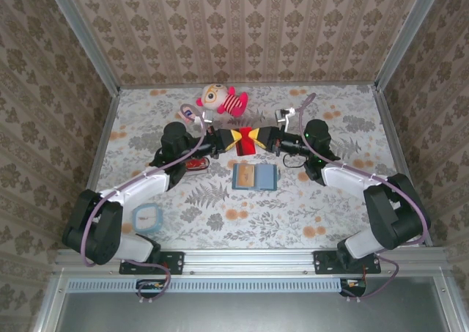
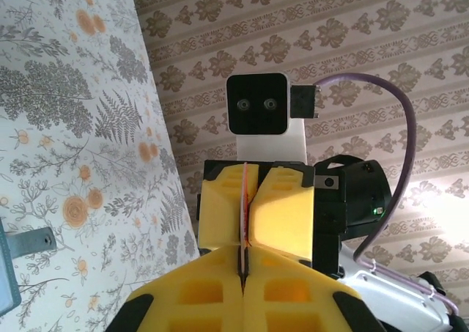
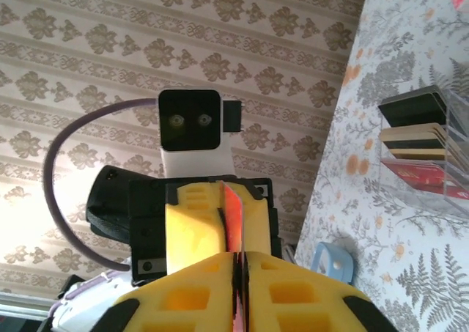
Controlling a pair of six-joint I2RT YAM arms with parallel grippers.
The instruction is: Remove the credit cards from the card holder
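From above, the left hand (image 1: 234, 139) and right hand (image 1: 258, 138) met tip to tip over the middle of the desk (image 1: 330, 215), both pinching one red card (image 1: 246, 146) held in the air between them. The holder (image 1: 265, 176) lay open on the desk at 6 o'clock of that meeting, near but apart from it. A tan card (image 1: 245, 175) sat in its 9 o'clock half, not yet out. A toy (image 1: 220, 100) lay at 11 o'clock. By my reading, the first card was out and mid-transfer. Next, one hand would need to let go cleanly so the other could lay the card down, and then the tan card would need a thin edge grip.

From the left wrist, the left hand's (image 2: 244, 288) yellow pads were pressed together on the red card's (image 2: 243, 182) edge, and the right hand (image 2: 249, 222) was clamped on it from 12 o'clock.

From the right wrist, the right hand (image 3: 236, 288) was closed on the red card (image 3: 233, 207), with the left hand (image 3: 223, 215) opposite. At 3 o'clock a clear stand (image 3: 440, 189) held a black, a tan and a red piece side by side. A blue ring (image 3: 333, 262) lay at 5 o'clock.
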